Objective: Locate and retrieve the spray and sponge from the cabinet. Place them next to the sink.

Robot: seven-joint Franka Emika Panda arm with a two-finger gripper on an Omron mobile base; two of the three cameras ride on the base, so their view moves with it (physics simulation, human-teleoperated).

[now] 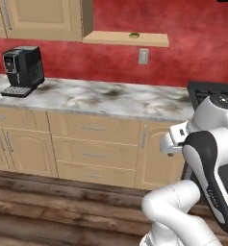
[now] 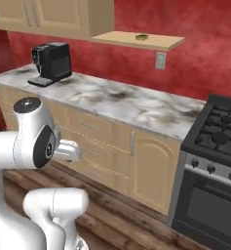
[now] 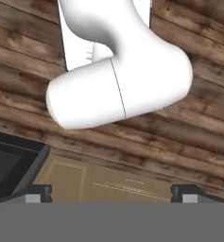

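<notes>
The sponge is a small green and yellow pad lying on the flat shelf board that juts sideways from the tan wall cabinet. In the right base view the sponge lies around the middle of that board, away from the cabinet, whose doors are shut. The spray and the sink are out of view. My gripper is open, with its fingertips far apart and nothing between them. It points down at the wooden floor and the base cabinets, far below the shelf.
A black coffee machine stands at the left on the marble counter. A black stove adjoins the counter's right end. A wall outlet sits under the shelf. Drawer-fronted base cabinets line the wooden floor.
</notes>
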